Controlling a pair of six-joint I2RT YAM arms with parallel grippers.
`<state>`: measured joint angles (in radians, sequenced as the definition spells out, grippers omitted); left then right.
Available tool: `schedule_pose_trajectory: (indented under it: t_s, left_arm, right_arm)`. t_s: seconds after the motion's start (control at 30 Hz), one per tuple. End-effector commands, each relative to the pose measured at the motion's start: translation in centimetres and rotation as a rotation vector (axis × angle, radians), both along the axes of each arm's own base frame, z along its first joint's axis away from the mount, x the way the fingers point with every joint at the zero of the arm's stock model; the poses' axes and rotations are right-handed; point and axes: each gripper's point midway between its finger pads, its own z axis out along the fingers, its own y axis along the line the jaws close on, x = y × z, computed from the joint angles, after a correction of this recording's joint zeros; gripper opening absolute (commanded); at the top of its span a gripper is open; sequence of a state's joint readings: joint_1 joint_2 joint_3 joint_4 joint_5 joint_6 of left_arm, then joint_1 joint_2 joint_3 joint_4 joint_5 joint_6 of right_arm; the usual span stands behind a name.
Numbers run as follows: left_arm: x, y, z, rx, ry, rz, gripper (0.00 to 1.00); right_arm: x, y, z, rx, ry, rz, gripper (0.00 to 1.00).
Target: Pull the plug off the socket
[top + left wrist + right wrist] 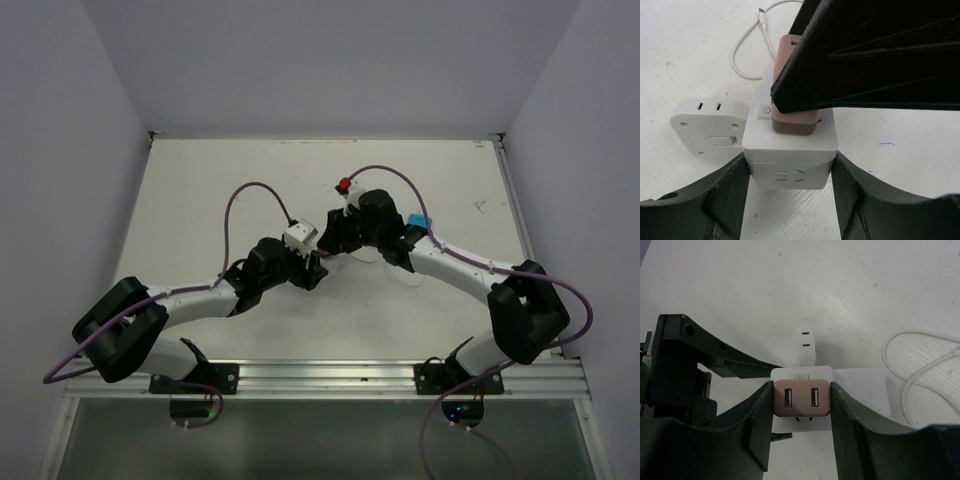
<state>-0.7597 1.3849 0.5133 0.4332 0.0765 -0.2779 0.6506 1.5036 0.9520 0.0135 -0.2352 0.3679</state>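
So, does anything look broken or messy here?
Nothing looks broken or spilled. The pinkish-brown square plastic plug sits straight in the white plastic cube socket. Only the thin white cable lies loose in a loop, one end plugged into nothing.

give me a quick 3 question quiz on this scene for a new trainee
1. True or false: the pink plug has been pulled clear of the white socket.
2. Which arm's gripper clamps the white socket? A) left B) right C) neither
3. Fill in: in the right wrist view, the pink plug's face shows ___ USB ports.

Key
1. False: it sits on the socket's face.
2. A: the left gripper holds the socket by its sides, and the right gripper holds the plug.
3. Two.
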Motion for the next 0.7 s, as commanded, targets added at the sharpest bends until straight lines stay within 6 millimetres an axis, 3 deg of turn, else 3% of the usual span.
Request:
schedule_pose_trajectory:
  t_s: [0.0, 0.17, 0.3, 0.5, 0.67]
  left_arm:
    - [-0.9, 1.1, -2.4, 0.075, 0.078, 0.02, 0.0]
    - [-0.9, 1.2, -2.4, 0.074, 0.077, 0.023, 0.0]
    - [-1.0, 1.4, -2.3, 0.07, 0.072, 0.023, 0.0]
    - [-1.1, 1.4, -2.2, 0.064, 0.068, 0.02, 0.0]
    - [-1.2, 1.4, -2.1, 0.062, 0.063, 0.017, 0.0]
  right_arm:
    - [3.1, 1.6, 7.8, 0.122, -0.213, -0.041, 0.0]
    - [3.1, 1.2, 7.9, 0.13, -0.207, -0.062, 0.0]
    - [4.3, -0.7, 8.5, 0.19, -0.164, -0.122, 0.0]
    - [4.6, -2.4, 9.3, 0.207, -0.098, -0.174, 0.0]
    - [4.8, -3.0, 8.4, 0.185, -0.095, -0.192, 0.0]
